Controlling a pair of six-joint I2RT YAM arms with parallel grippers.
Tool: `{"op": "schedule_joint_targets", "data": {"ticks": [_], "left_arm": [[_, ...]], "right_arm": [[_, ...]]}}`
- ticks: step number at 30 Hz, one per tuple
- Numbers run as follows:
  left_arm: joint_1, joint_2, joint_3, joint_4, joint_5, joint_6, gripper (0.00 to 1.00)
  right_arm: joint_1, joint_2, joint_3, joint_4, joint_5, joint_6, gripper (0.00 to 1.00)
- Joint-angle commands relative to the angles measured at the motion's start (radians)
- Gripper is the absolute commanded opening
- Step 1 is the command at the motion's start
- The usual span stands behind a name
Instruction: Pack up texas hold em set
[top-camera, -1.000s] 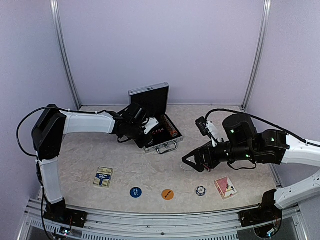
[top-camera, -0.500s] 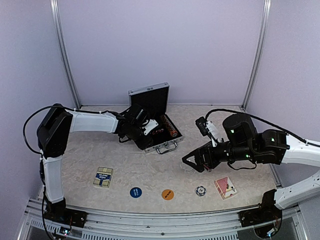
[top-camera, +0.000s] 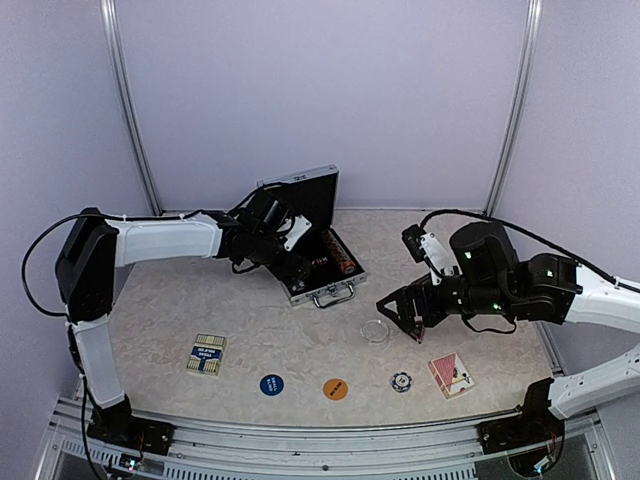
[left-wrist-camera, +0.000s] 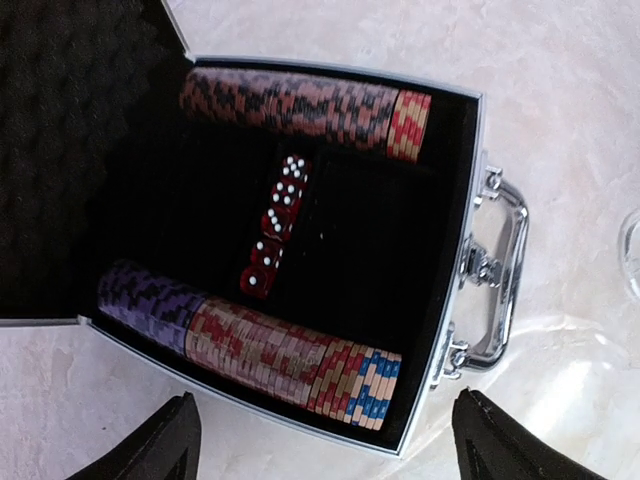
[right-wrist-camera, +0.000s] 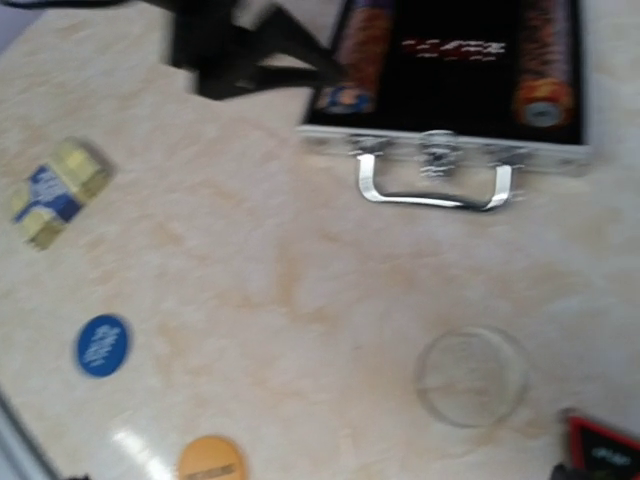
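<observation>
The silver briefcase (top-camera: 300, 196) stands open at the table's back middle. In the left wrist view its black tray (left-wrist-camera: 400, 260) holds two rows of striped poker chips (left-wrist-camera: 290, 355) and red dice (left-wrist-camera: 278, 225). My left gripper (top-camera: 290, 262) hovers open over the case's front left corner, its fingertips (left-wrist-camera: 170, 445) wide apart and empty. On the table lie a clear disc (top-camera: 375, 331), a blue disc (top-camera: 271, 384), an orange disc (top-camera: 336, 388), one chip (top-camera: 401, 381), a red card deck (top-camera: 451, 375) and a blue-yellow deck (top-camera: 207, 354). Just right of the clear disc (right-wrist-camera: 470, 375) my right gripper (top-camera: 402, 315) hangs open.
The case's metal handle (right-wrist-camera: 430, 190) faces the near side. Purple walls with metal posts (top-camera: 130, 110) close in the back and sides. A rail (top-camera: 320, 435) runs along the near edge. A red-edged dark thing (right-wrist-camera: 600, 452) shows at the right wrist view's bottom corner.
My left gripper has opened and drawn back up from inside the case. The right gripper has shifted to the right, and the clear disc now shows on the table.
</observation>
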Motion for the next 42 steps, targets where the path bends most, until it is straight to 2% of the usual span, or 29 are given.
{"op": "schedule_joint_targets", "data": {"ticks": [1,7,10,12,13,16,20,25,32,35,42], "left_arm": [[-0.046,-0.023,0.076,-0.002,-0.018,-0.011,0.88],[-0.080,0.061,0.157,-0.036,-0.006,-0.068,0.88],[-0.108,0.048,0.141,-0.022,0.007,-0.150,0.89],[-0.144,0.023,0.118,-0.003,-0.009,-0.204,0.98],[-0.160,0.003,0.109,0.002,-0.020,-0.238,0.99],[-0.201,-0.044,0.084,-0.001,-0.069,-0.332,0.99],[-0.231,-0.124,0.017,-0.013,-0.141,-0.495,0.99],[-0.254,-0.258,-0.096,-0.004,-0.186,-0.622,0.99],[-0.264,-0.363,-0.178,-0.078,-0.256,-0.692,0.99],[-0.265,-0.397,-0.215,-0.075,-0.257,-0.709,0.99],[-0.268,-0.459,-0.247,-0.069,-0.264,-0.729,0.99]], "right_arm": [[-0.034,0.016,0.046,-0.044,0.069,-0.052,1.00],[-0.083,0.033,0.046,-0.094,0.074,-0.102,0.99],[-0.090,0.067,0.058,-0.182,0.061,-0.141,0.93],[-0.090,0.094,0.053,-0.225,-0.004,-0.149,0.89],[-0.090,0.109,0.049,-0.245,-0.042,-0.147,0.87],[-0.077,0.172,0.052,-0.305,-0.096,-0.125,0.85],[-0.029,0.263,0.050,-0.362,-0.087,-0.085,0.86],[0.050,0.383,0.052,-0.374,-0.055,-0.006,0.85],[0.101,0.540,0.036,-0.340,-0.016,0.067,0.79],[0.103,0.573,0.039,-0.324,-0.036,0.069,0.74],[0.103,0.598,0.026,-0.313,-0.042,0.071,0.74]]}}
